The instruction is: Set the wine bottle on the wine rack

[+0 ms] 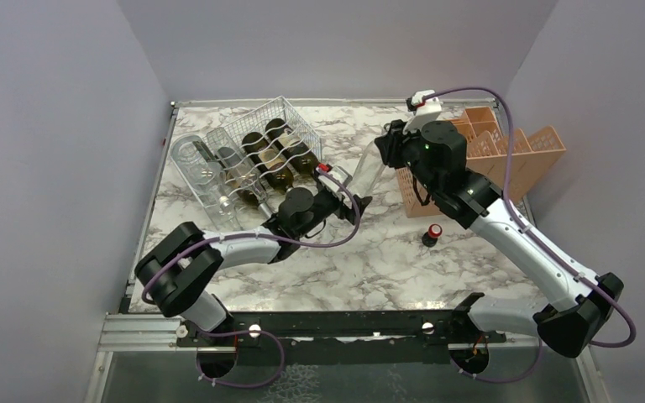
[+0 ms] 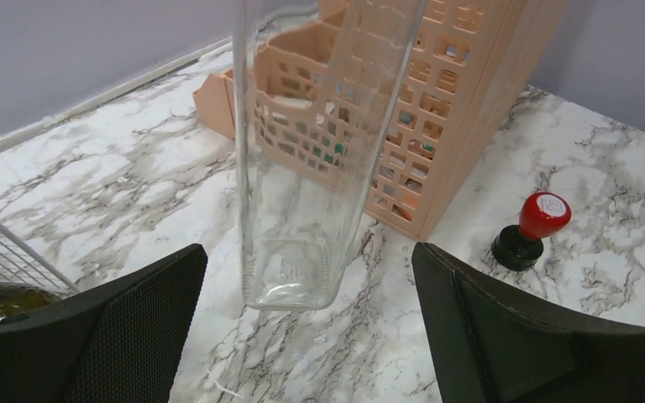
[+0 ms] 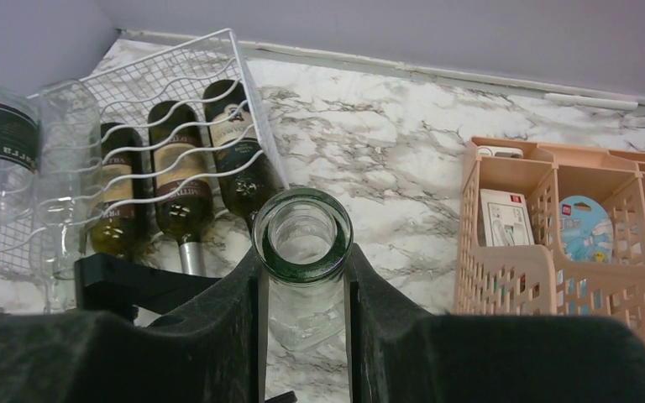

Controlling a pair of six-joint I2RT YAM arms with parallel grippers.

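A clear glass wine bottle (image 1: 368,172) hangs upright and slightly tilted over the table's middle. My right gripper (image 1: 389,147) is shut on its neck; in the right wrist view the bottle's mouth (image 3: 304,235) sits between the gripper's (image 3: 304,281) two pads. My left gripper (image 1: 348,195) is open, just left of the bottle's base. In the left wrist view the bottle (image 2: 302,168) stands beyond the gripper's (image 2: 306,252) spread jaws, not touching them. The white wire wine rack (image 1: 269,117) lies at the back left, also in the right wrist view (image 3: 176,75).
Several dark bottles (image 1: 273,155) lie in the rack, with clear bottles (image 1: 197,164) at its left side. An orange plastic crate (image 1: 504,155) stands at the back right. A small black stopper with a red cap (image 1: 431,234) stands on the marble near the crate.
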